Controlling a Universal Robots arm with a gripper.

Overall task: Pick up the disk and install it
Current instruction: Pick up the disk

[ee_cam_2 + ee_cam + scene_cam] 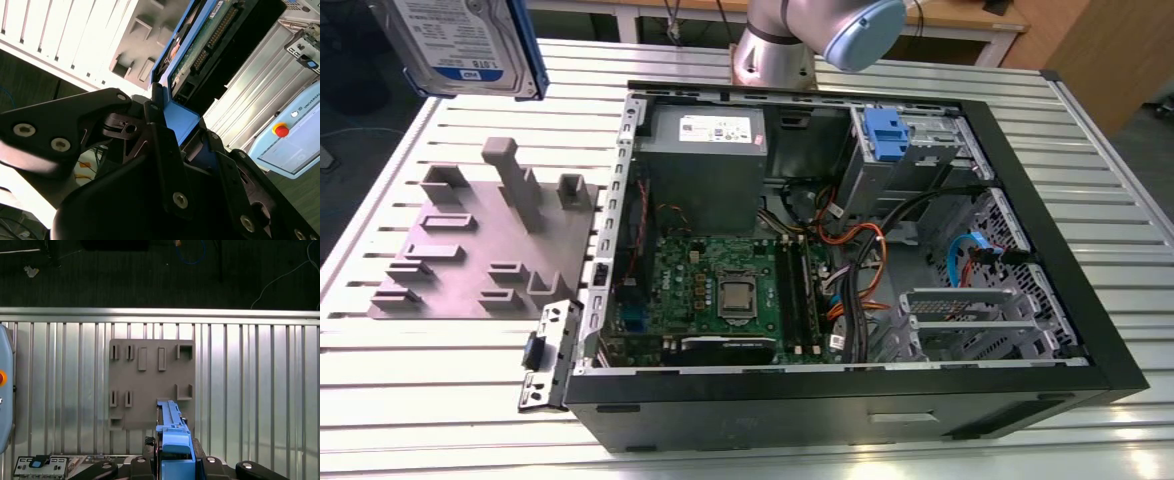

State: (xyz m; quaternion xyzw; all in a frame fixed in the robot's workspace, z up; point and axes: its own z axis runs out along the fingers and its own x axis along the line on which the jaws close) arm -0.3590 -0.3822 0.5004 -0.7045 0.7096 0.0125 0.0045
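So the whole setup sits on a ribbed aluminium table (440, 400), with a dark floor (150, 275) beyond its edge and a couple of loose cables (192, 252) lying down there. Wooden furniture (1107, 50) stands at the back on the exterior view's right. An open computer case (854, 400) lies on its side and takes up most of the table. Inside it you can see the green motherboard (720, 290), a grey power supply box (707, 160) and a mess of wiring. Just beside the case, on the exterior view's left, is a grey slotted tray (467, 250) with upright posts.

The disk (460, 45) is up in the air above the table's far corner on the exterior view's left, well apart from the case, with its label side facing the camera. In the second wrist view the claw (180, 125) is clamped on the disk's blue frame, a black finger (156, 117) pressed against each side. The first wrist view looks straight down past the blue edge at the tray below.

Hard to make out:
- **Disk:** it's cut off by the top edge in the exterior view, so I can't see what grips it there.
- **Robot arm (781, 40):** it runs out of frame at the top.
- **Control pendant (295, 135):** it has a red button (281, 130) and is only partly in frame.
- **Case drive bays:** they have cables running beside them.
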